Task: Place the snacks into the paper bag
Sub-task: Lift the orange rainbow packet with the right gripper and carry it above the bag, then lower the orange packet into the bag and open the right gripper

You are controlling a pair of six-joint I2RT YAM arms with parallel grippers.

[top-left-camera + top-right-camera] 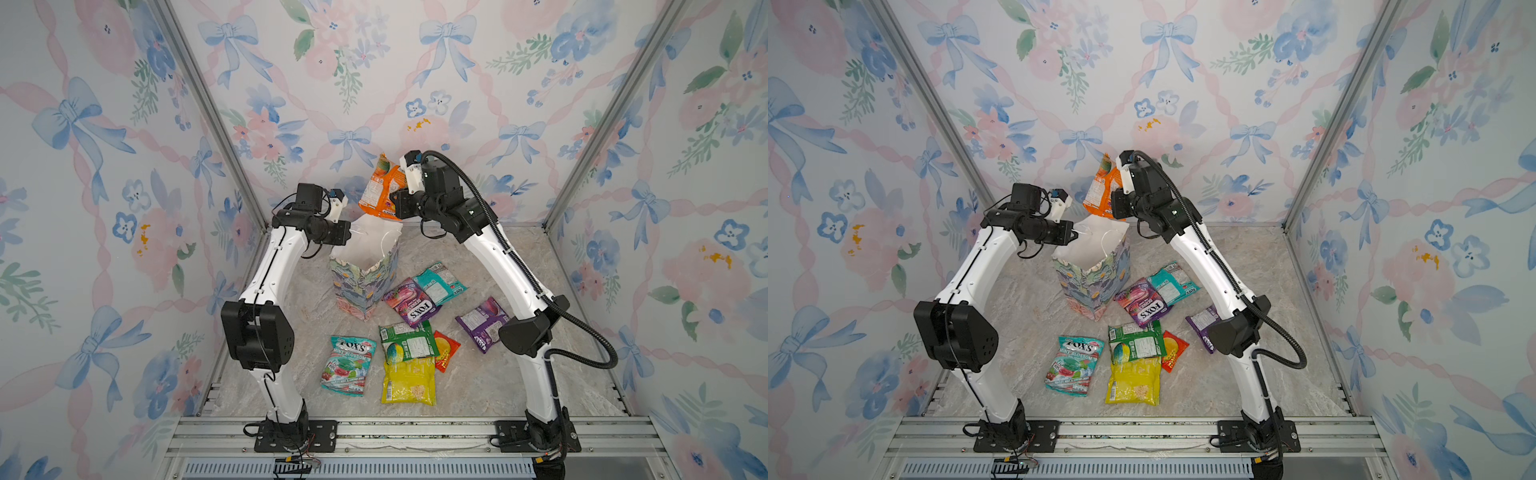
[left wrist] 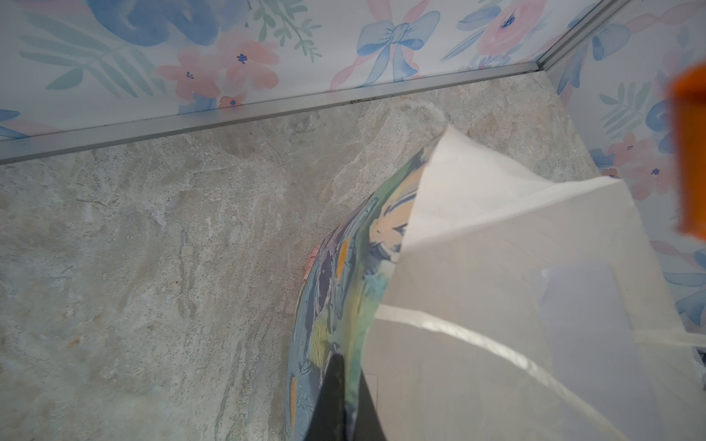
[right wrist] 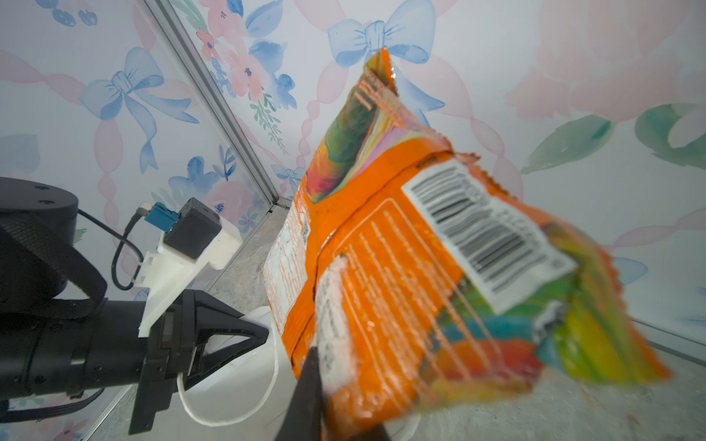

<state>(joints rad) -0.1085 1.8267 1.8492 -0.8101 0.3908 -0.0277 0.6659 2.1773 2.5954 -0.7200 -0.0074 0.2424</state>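
Note:
The floral paper bag (image 1: 365, 278) (image 1: 1090, 278) stands upright and open at the middle back, white inside. My left gripper (image 1: 348, 233) (image 2: 349, 368) is shut on the bag's rim, one finger outside and one inside, beside the white cord handle (image 2: 477, 340). My right gripper (image 1: 397, 199) (image 3: 328, 382) is shut on an orange packet (image 1: 380, 191) (image 3: 420, 267), which hangs tilted just above and behind the bag's mouth. Several snacks lie on the table in front: a teal mint packet (image 1: 348, 365), a green one (image 1: 407, 340), a yellow one (image 1: 409, 380) and a purple FOX'S one (image 1: 411, 307).
More packets lie to the right of the bag: teal (image 1: 440, 282), red-orange (image 1: 446, 351), and purple (image 1: 482, 322) partly under my right arm's elbow (image 1: 528, 328). Flowered walls close in the back and both sides. A metal rail (image 1: 415, 432) runs along the front edge.

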